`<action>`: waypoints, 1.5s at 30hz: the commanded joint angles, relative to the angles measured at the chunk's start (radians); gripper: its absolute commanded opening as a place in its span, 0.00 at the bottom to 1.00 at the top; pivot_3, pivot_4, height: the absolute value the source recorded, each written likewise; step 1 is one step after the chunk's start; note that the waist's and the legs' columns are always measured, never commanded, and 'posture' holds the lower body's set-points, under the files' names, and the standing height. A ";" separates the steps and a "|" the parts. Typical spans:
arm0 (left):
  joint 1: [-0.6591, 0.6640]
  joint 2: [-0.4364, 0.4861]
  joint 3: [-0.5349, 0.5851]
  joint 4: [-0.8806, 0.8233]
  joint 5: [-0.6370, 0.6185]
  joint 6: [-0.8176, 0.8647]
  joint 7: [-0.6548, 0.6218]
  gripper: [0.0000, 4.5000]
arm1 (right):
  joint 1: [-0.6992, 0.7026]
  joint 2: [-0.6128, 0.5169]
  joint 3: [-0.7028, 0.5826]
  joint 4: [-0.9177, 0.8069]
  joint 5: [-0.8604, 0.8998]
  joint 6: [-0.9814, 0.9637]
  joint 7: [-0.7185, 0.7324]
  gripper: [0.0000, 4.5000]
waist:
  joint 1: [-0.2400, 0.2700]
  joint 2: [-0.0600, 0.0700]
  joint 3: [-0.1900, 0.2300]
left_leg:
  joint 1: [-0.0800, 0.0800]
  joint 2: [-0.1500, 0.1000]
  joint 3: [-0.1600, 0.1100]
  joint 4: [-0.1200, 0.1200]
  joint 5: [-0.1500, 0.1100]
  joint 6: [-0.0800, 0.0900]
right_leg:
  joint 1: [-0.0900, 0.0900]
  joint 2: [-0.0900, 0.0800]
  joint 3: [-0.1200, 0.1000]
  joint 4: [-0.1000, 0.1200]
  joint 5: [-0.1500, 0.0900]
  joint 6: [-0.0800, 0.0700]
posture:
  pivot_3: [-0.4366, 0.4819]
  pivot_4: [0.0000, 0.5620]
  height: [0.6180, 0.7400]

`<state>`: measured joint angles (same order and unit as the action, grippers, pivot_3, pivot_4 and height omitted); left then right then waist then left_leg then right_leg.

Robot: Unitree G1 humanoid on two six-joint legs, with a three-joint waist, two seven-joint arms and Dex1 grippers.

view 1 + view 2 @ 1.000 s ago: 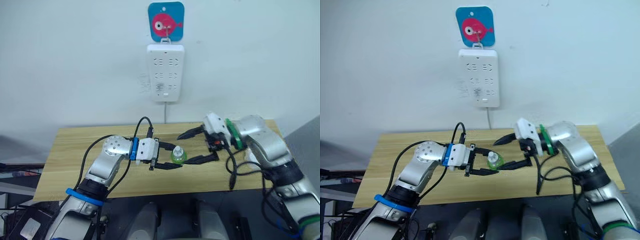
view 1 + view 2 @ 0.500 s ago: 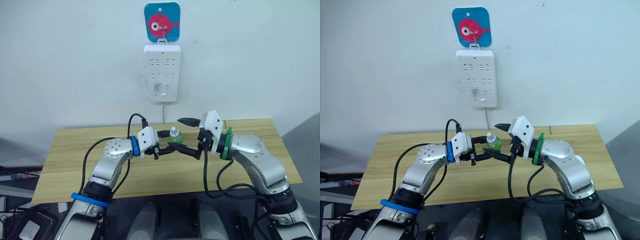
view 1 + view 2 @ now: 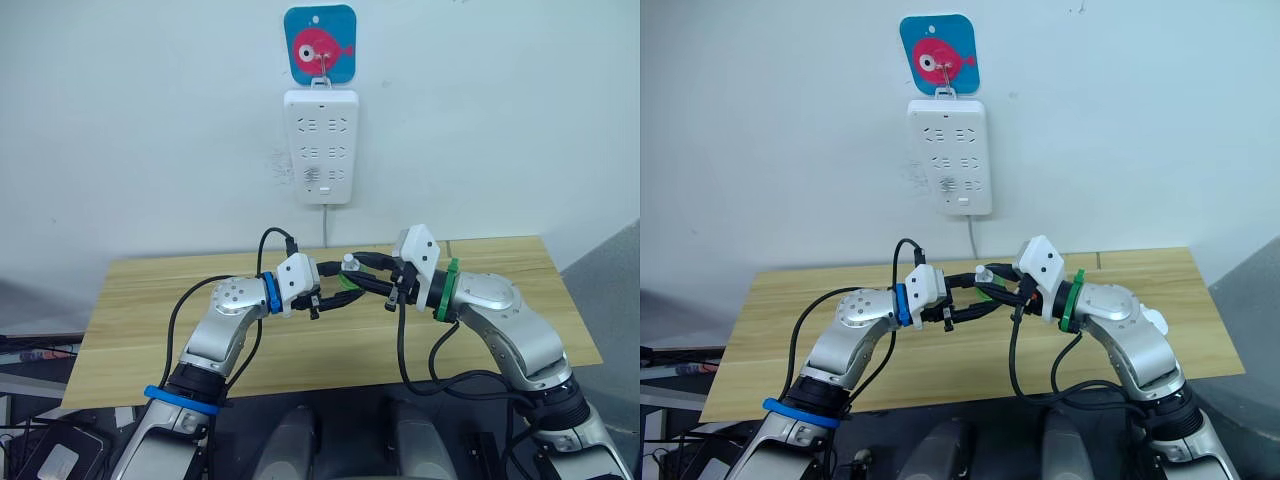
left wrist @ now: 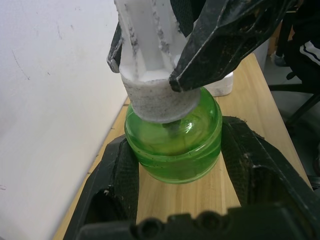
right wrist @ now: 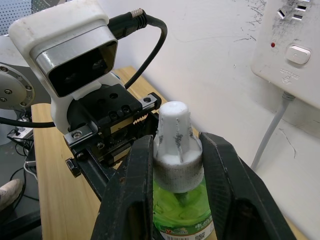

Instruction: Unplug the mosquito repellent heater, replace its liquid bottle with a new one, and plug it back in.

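A green liquid bottle (image 3: 347, 283) with a white cap (image 3: 350, 262) is held upright above the wooden table (image 3: 140, 310), between both arms. My left gripper (image 3: 343, 286) is shut on its green body (image 4: 172, 142), one finger on each side. My right gripper (image 5: 177, 145) comes in from the other side, and its black fingers (image 5: 137, 175) press on the white cap (image 5: 173, 132). The mosquito repellent heater is hidden or out of view. I cannot tell what the white lump (image 4: 220, 86) behind the bottle in the left wrist view is.
A white multi-socket power strip (image 3: 322, 145) hangs on the wall under a blue hook plate with a pink fish (image 3: 320, 42). Its cord (image 3: 327, 225) drops behind the table. The table's edges lie just past both arms.
My left gripper moved the already raised bottle a little toward the wall. My right gripper swung in from the right and closed from wide open onto the cap.
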<state>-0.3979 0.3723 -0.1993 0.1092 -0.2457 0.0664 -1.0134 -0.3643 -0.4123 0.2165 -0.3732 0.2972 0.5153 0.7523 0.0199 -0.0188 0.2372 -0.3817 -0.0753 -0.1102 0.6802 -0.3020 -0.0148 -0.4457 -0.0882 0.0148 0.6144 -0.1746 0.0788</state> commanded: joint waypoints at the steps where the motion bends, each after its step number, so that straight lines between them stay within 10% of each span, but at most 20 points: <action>1: 0.001 0.002 0.002 -0.058 -0.005 -0.001 0.003 0.49 | -0.008 -0.017 0.001 -0.013 0.037 -0.007 0.052 0.22 | 0.000 0.000 0.000 | 0.000 0.000 0.000 0.000 0.000 0.000 | 0.000 0.000 0.000 0.000 0.000 0.000 | 0.55 0.34 1.00; 16: 0.064 0.160 -0.092 -0.269 -0.112 0.029 -0.326 0.49 | -0.287 -0.111 0.109 0.245 0.153 -0.132 0.675 0.22 | 0.002 0.000 0.000 | 0.000 0.001 -0.001 0.000 0.000 0.000 | 0.001 0.000 -0.001 -0.001 0.000 0.000 | 0.63 0.34 1.00; 23: 0.082 0.158 -0.075 -0.236 -0.101 0.001 -0.312 0.49 | -0.292 -0.166 0.042 0.299 0.145 -0.145 0.700 0.77 | 0.009 0.000 0.000 | 0.000 0.000 -0.002 0.000 0.000 0.000 | 0.001 -0.001 -0.001 -0.001 0.000 0.000 | 0.62 0.34 1.00; 26: 0.091 0.159 -0.061 -0.207 -0.093 -0.009 -0.295 0.49 | -0.256 -0.222 0.016 0.288 0.137 -0.155 0.694 0.99 | 0.009 0.000 0.000 | 0.000 0.000 -0.002 0.000 0.000 0.000 | 0.001 -0.001 -0.001 -0.001 0.000 0.000 | 0.60 0.34 1.00; 34: 0.027 0.132 0.004 -0.092 -0.083 -0.011 -0.198 0.49 | -0.076 -0.235 -0.059 0.082 0.125 -0.085 0.454 1.00 | 0.005 0.000 0.000 | 0.000 0.001 0.000 0.000 0.000 0.000 | 0.000 0.000 0.000 0.001 0.000 0.000 | 0.57 0.34 1.00; 45: -0.007 0.125 -0.013 -0.037 -0.064 -0.051 -0.239 0.49 | -0.113 0.036 0.063 0.040 0.012 -0.065 0.132 1.00 | 0.001 0.000 0.000 | 0.000 0.000 0.000 0.000 0.000 0.000 | -0.001 0.000 0.000 0.001 0.000 0.000 | 0.55 0.34 1.00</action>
<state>-0.3920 0.5036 -0.2112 0.0855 -0.3077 0.0343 -1.2461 -0.4619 -0.3913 0.2776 -0.3200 0.3072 0.4453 0.9178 0.0207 -0.0189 0.2371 -0.3814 -0.0748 -0.1101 0.6806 -0.3020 -0.0149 -0.4463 -0.0886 0.0151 0.6158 -0.1747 0.0787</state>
